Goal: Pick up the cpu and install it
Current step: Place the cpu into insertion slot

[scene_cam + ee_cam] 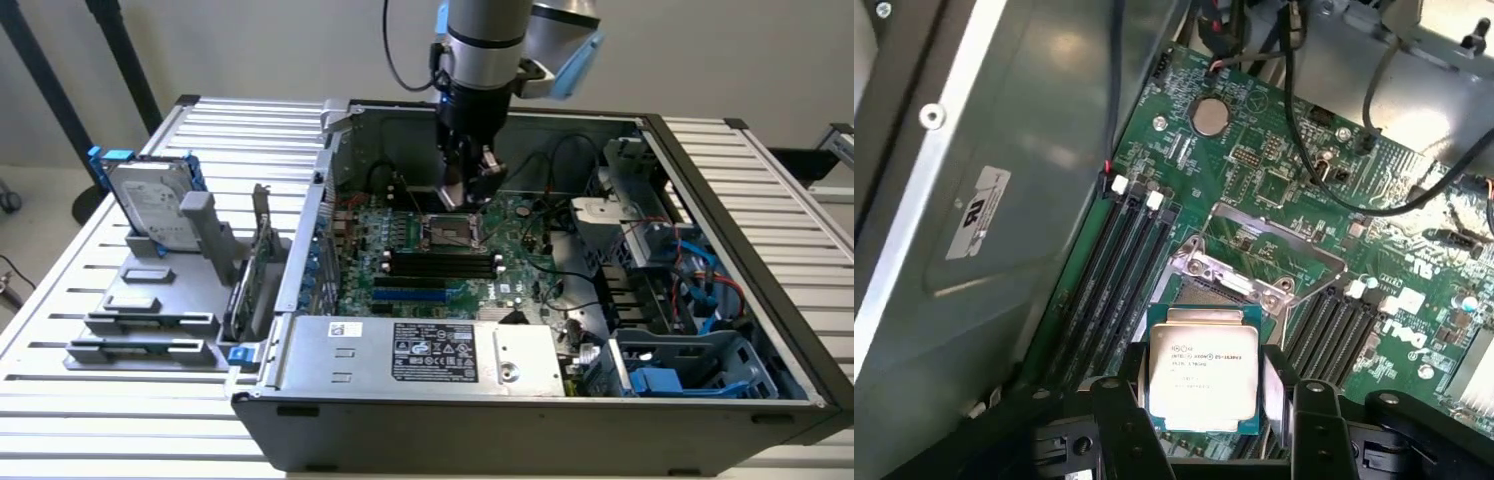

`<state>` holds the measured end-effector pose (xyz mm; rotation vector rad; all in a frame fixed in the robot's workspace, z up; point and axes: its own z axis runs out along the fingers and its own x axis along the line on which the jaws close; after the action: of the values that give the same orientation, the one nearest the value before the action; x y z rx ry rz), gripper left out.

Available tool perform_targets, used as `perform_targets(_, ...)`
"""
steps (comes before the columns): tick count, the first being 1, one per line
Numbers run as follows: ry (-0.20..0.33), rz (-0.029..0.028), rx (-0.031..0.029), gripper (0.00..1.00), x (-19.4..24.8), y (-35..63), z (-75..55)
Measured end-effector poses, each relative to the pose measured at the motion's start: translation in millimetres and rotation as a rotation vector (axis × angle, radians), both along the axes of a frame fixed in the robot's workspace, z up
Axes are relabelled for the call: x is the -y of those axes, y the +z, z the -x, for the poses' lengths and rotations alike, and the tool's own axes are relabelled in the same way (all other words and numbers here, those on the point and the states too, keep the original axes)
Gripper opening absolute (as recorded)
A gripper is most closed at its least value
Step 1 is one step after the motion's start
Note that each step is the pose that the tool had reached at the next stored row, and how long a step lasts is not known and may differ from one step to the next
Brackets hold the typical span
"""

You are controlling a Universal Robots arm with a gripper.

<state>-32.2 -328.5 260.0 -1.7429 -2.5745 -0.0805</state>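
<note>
Clasping cpu (pixel 1204 372) edges, pincer (pixel 1206 392) above socket (pixel 1242 272)

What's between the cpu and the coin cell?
The socket with its metal frame, then a stretch of green board with small parts. The wrist view shows it, with the cpu on one side and the coin cell beyond.

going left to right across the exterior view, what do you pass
hard drive → upright circuit card → cpu socket → blue cables
</note>
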Motion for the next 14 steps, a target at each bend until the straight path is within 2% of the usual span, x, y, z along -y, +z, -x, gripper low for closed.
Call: perform_targets(14, -0.255, 0.0000, 0.0000, 0.55, 0.0, -17.9, 0.0)
